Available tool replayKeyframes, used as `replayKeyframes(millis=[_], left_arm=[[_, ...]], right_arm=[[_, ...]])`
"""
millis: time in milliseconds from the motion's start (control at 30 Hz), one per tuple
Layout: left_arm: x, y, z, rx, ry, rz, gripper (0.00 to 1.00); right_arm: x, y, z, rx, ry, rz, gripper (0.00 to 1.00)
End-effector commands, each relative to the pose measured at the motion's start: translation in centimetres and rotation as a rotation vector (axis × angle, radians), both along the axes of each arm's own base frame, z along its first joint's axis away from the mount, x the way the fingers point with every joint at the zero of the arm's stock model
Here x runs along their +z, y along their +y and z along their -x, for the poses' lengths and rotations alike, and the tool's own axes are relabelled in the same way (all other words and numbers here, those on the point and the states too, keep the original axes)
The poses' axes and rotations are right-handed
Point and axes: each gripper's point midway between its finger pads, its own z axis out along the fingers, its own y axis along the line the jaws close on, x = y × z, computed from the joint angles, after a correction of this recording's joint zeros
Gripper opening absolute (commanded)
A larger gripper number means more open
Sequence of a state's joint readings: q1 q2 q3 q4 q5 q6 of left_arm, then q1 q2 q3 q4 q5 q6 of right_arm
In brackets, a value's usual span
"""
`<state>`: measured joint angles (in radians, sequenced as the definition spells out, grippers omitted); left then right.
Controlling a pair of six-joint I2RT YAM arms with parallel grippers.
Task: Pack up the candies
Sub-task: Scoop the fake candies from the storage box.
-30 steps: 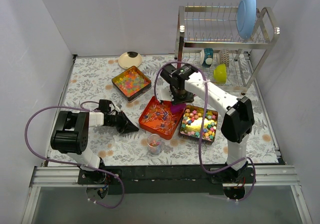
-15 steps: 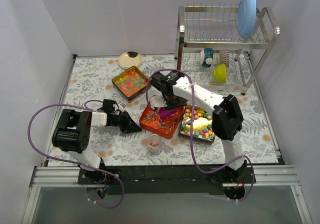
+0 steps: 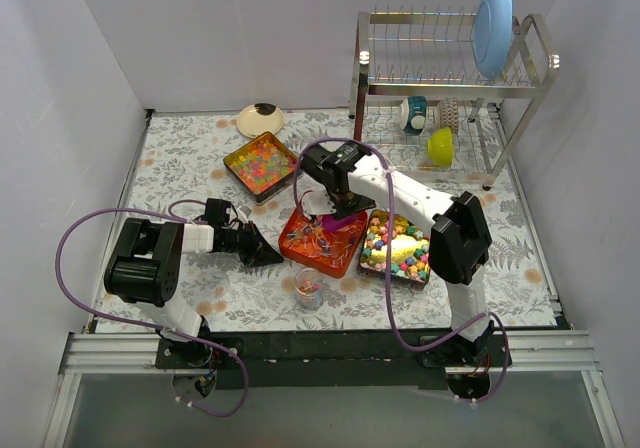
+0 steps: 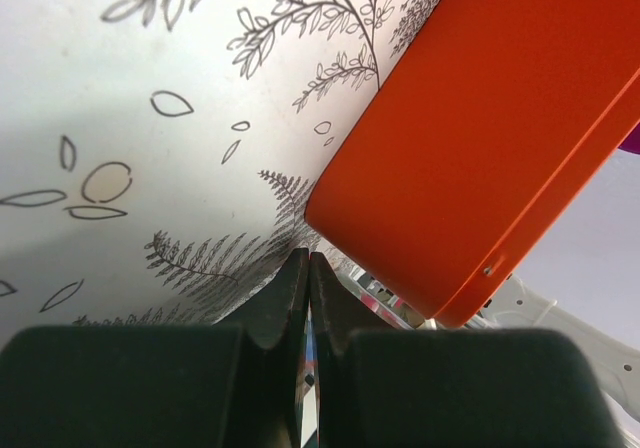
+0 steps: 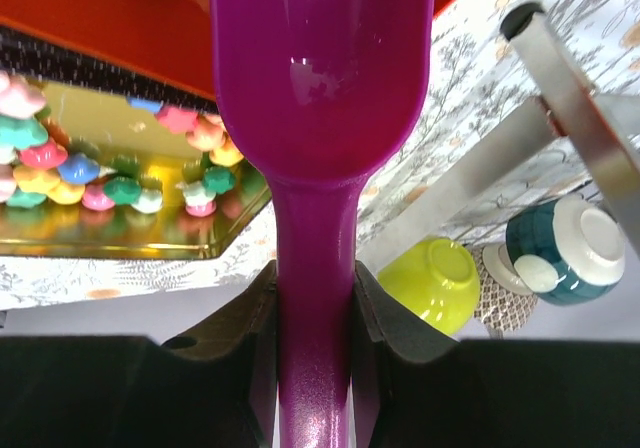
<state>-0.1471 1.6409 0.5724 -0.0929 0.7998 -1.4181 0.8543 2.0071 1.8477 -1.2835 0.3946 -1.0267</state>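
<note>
An orange-red tray (image 3: 322, 236) of wrapped candies (image 3: 318, 231) lies mid-table; its outer wall fills the left wrist view (image 4: 500, 138). A tin of glossy bead candies (image 3: 262, 163) stands behind it. A tin of pastel chunky candies (image 3: 400, 250) stands to its right and shows in the right wrist view (image 5: 110, 158). My right gripper (image 3: 340, 208) is shut on the purple scoop (image 5: 318, 118), whose bowl dips into the orange-red tray. My left gripper (image 3: 268, 256) is shut and empty, its tips (image 4: 308, 268) at the tray's left wall. A small clear cup (image 3: 308, 289) holding a few candies stands in front.
A dish rack (image 3: 455, 78) at the back right holds a blue plate (image 3: 492, 13), a teal cup (image 3: 413, 114) and a yellow-green bowl (image 3: 440, 146). A cream bowl (image 3: 260, 119) lies at the back. White walls enclose the floral table (image 3: 180, 158).
My right arm moved slightly left with the scoop in the orange-red tray. My left gripper edged right to the tray's wall.
</note>
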Motion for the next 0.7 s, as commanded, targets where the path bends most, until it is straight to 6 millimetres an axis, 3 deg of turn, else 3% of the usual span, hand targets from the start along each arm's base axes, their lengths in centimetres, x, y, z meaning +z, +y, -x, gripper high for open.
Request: replayKeyframes(millis=[0, 400, 667], left_arm=[[1.3, -0.2, -1.2, -0.009, -0.075, 0.007, 0.00], [1.6, -0.2, -1.0, 0.006, -0.088, 0.011, 0.00], [0.5, -0.4, -0.9, 0.003, -0.049, 0.008, 0.00]], right_arm=[[2.8, -2.1, -0.2, 0.029, -0.056, 0.036, 0.01], [0.8, -3.4, -0.9, 0.036, -0.025, 0.129, 0.01], [-1.9, -1.2, -1.2, 0.081, 0.016, 0.118, 0.01]])
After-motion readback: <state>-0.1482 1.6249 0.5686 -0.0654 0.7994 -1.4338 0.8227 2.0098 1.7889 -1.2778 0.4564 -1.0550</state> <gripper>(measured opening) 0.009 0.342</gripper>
